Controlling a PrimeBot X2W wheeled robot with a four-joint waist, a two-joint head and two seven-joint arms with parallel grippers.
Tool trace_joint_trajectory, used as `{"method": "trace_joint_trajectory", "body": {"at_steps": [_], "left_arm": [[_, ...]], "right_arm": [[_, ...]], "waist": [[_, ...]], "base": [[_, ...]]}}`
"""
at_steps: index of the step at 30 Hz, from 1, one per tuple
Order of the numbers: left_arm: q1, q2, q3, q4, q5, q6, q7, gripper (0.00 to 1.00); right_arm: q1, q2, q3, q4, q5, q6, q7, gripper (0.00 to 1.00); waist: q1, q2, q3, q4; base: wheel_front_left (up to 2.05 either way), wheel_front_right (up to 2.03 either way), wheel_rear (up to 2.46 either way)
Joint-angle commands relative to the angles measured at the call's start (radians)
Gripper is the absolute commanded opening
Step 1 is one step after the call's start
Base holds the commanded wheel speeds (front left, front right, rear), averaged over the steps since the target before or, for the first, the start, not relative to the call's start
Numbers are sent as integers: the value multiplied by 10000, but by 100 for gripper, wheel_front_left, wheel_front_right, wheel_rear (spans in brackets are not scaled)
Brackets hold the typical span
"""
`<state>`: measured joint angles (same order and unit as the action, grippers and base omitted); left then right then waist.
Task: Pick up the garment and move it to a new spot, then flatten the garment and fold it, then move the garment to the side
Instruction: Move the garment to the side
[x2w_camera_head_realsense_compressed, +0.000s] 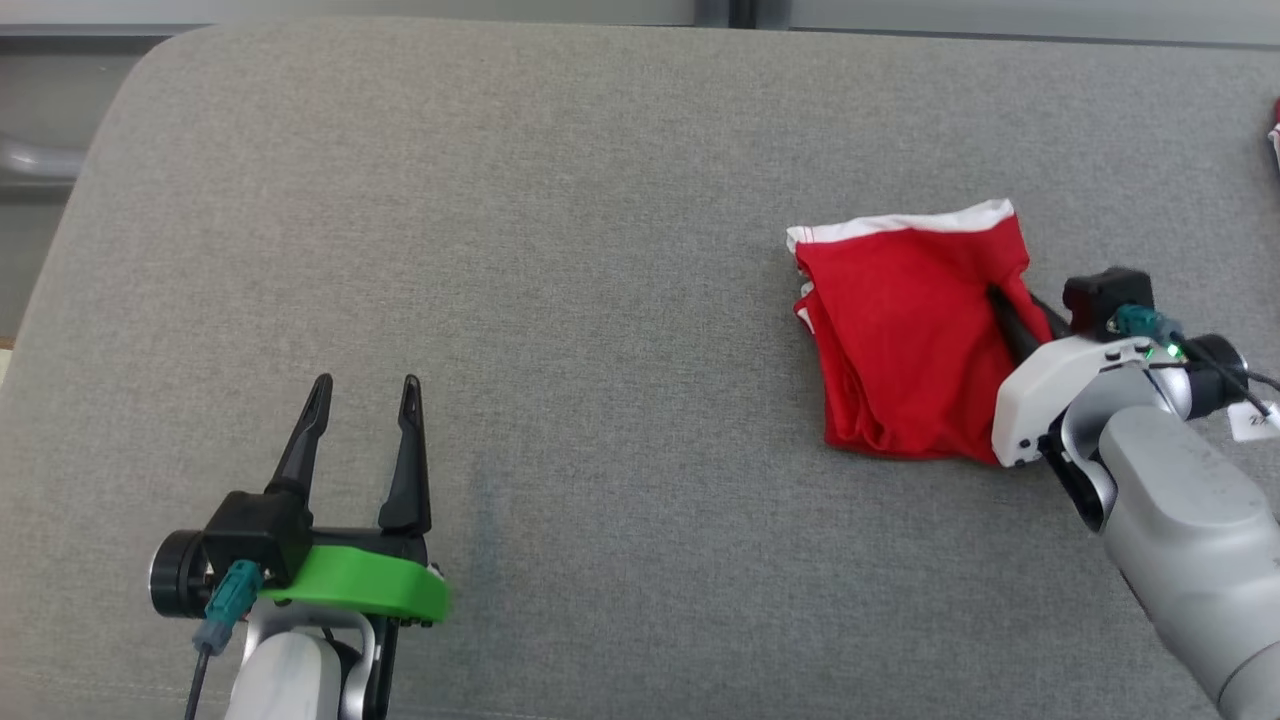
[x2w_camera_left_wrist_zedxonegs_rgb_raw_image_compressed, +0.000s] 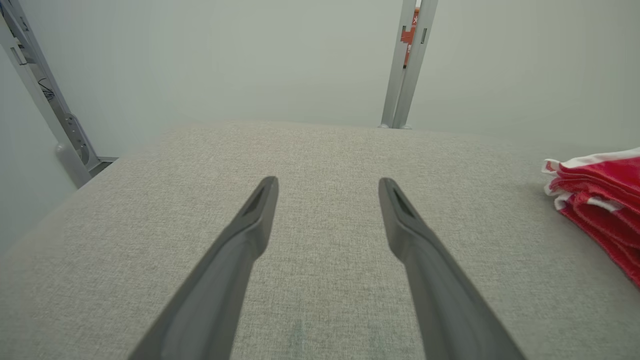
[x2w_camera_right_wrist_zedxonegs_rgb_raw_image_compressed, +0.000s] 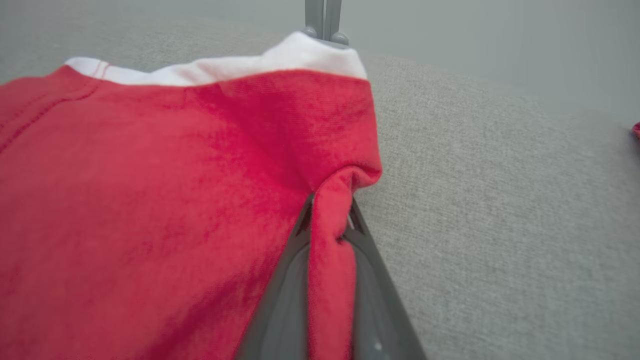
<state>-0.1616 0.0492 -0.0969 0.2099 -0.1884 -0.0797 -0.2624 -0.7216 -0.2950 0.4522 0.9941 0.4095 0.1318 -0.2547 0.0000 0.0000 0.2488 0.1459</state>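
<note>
**Pinching the red garment's right edge with the right claw**

Gripping a raised fold of the red garment, the right claw is reaching in from the lower right of the head view. In the right wrist view, the right claw is showing both dark fingers pressed narrow against a ridge of red cloth that is running down between them.

The red garment is lying folded in a compact stack on the right half of the grey fabric-covered tabletop. Its white band is running along the far edge. The lower edge is looking crumpled and rounded.

The left claw is hovering over bare tabletop at the lower left, well apart from the garment. Its fingers are standing wide and holding nothing. In the left wrist view, the left claw is pointing across the tabletop, with the garment sitting at the right edge. Grey metal posts are standing behind the tabletop's far edge.

A second bit of red cloth is peeking in at the far right edge; what it is I cannot tell.
</note>
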Motion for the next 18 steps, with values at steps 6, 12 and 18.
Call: {"method": "trace_joint_trajectory", "body": {"at_steps": [6,12,18], "left_arm": [[-647,30,-166,-194,64,1,-25,100],[-1181,31,-159,-415,202,72,-25,100],[-1487,35,-68,-855,506,19,-25,100]], "right_arm": [[-1224,-1351,1104,-726,243,-24,339,0],[-2277,-2920,1715,-1463,748,-24,601,0],[-3099,-4548,1873,-2160,1405,-24,817,0]], "waist": [[0,0,1177,-935],[0,0,2111,-1597],[0,0,2960,-2106]], "base": [[0,0,0],[0,0,0],[0,0,0]]}}
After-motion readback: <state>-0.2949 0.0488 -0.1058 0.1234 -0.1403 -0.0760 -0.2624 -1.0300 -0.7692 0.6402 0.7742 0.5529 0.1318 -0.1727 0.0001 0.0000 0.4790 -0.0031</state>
